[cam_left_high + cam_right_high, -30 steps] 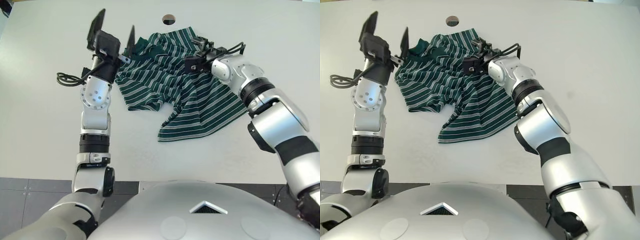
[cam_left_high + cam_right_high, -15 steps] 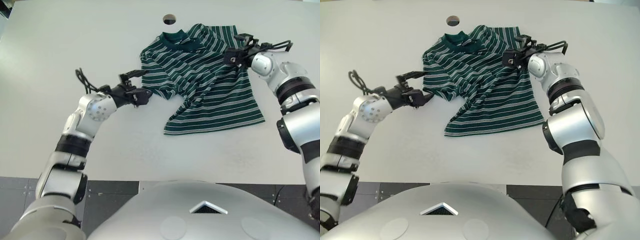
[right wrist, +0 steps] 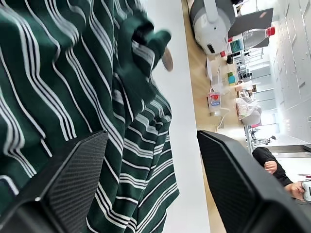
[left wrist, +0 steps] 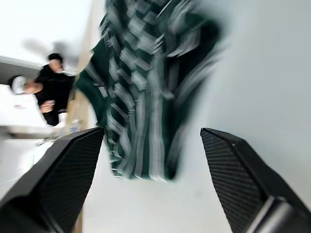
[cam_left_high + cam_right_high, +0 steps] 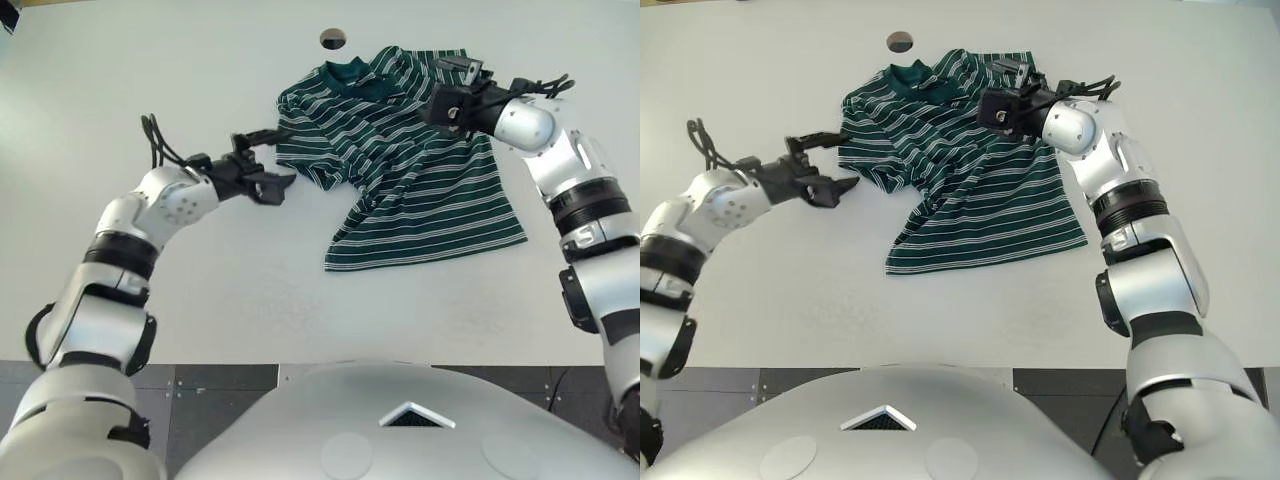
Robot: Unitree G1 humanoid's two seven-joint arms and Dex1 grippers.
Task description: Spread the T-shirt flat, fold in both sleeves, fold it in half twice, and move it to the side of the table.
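At far middle of table, T-shirt lying mostly spread, left sleeve bunching under. Left tool hovering just beside that sleeve, fingers parted, empty. Right tool hanging over right shoulder, fingers apart, gripping nothing. Cloth likely handling light, limp, sliding easily; pinching sleeve hem looking best.

Spread gripper over striped T-shirt

This looks like a lab or open workroom. A broad white desk has a round cable hole near its far edge, and grey floor tiles lie below its near edge. Beyond are a light wooden tabletop, a white-and-grey machine and a red-capped bottle.
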